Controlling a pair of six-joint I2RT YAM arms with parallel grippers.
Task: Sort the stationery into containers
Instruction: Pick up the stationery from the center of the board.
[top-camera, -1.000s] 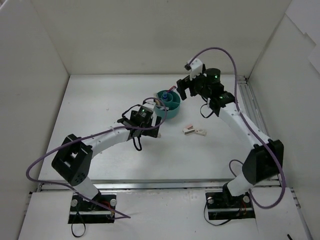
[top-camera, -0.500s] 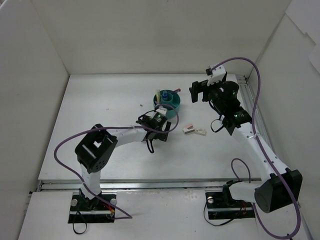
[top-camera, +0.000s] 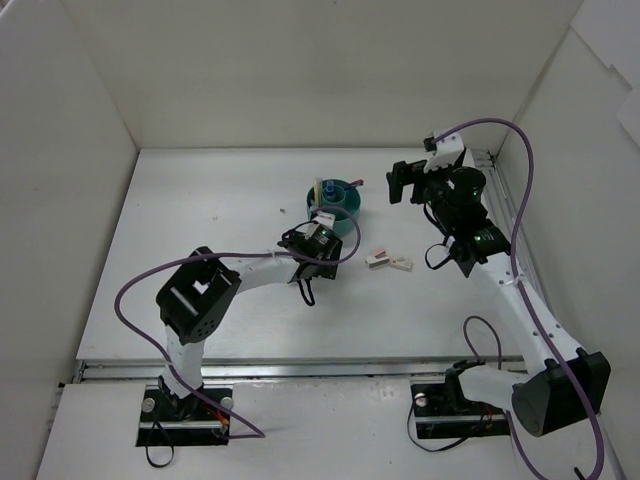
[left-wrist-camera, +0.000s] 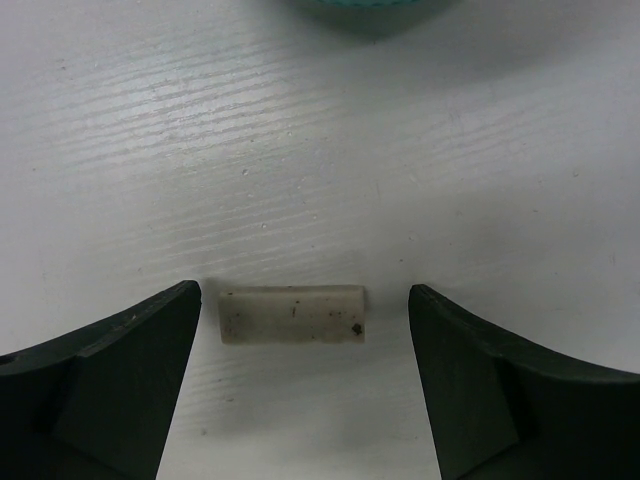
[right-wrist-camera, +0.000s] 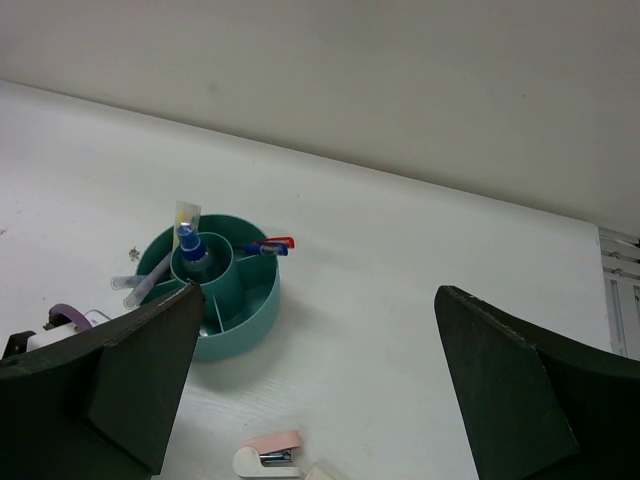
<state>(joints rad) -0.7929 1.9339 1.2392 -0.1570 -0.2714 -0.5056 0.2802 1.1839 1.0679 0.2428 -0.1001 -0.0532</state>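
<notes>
From above, your left gripper (top-camera: 320, 226) hangs just near of the teal organizer (top-camera: 350, 215), hiding what lies beneath it. The right gripper (top-camera: 402, 180) sits well right of the organizer, fingers spread with nothing between them. In the left wrist view, 1 white eraser (left-wrist-camera: 292, 315) lies flat on the table (left-wrist-camera: 300, 150) between the spread fingers, touching neither. It looks light, rubbery and sturdy, so pinch its 2 short ends, low. In the right wrist view, the organizer's centre cup holds 1 blue-capped bottle (right-wrist-camera: 190, 250).
</notes>
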